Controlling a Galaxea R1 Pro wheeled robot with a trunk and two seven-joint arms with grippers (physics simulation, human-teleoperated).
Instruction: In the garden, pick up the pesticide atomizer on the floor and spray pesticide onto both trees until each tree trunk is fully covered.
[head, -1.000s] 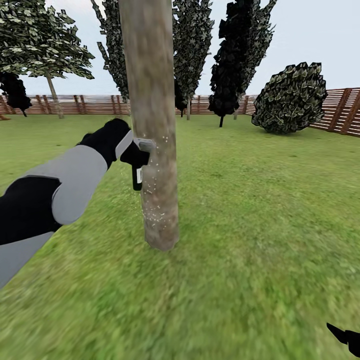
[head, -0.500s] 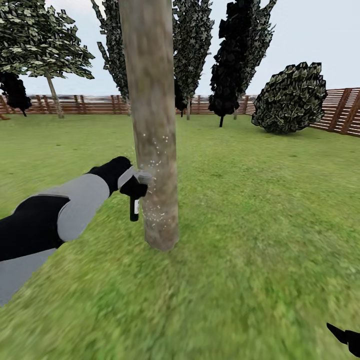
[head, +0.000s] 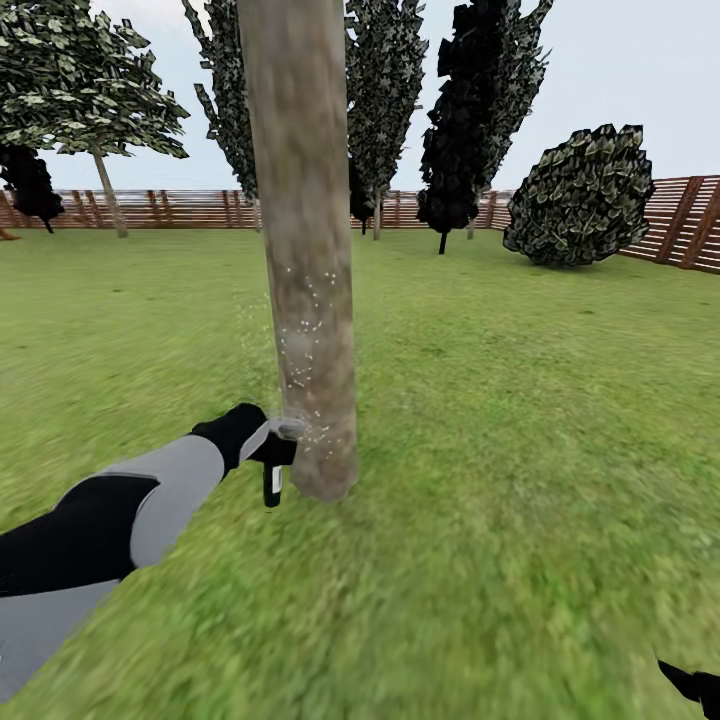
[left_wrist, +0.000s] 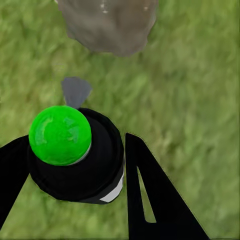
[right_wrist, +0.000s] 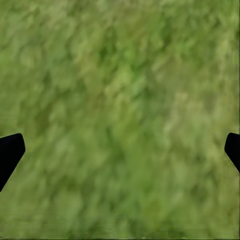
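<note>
Item: pesticide atomizer (head: 273, 478), black bottle, contents not visible, green cap (left_wrist: 60, 135). Your left gripper (head: 270, 450) pinches it between both fingers (left_wrist: 150, 195). Long axis upright, grey nozzle (head: 291, 429) pointing at the tree trunk (head: 305, 250), just beside its base on the lawn (head: 520, 450). White droplets (head: 305, 330) speckle the bark above. Your right gripper (right_wrist: 120, 145): spread wide over grass, holding nothing. Wooden fence (head: 180, 208) borders the far edge.

Cypresses (head: 470, 110): dark, narrow, upper centre of the frame.
Bush (head: 585, 197): rounded, upper right, beside the fence.
</note>
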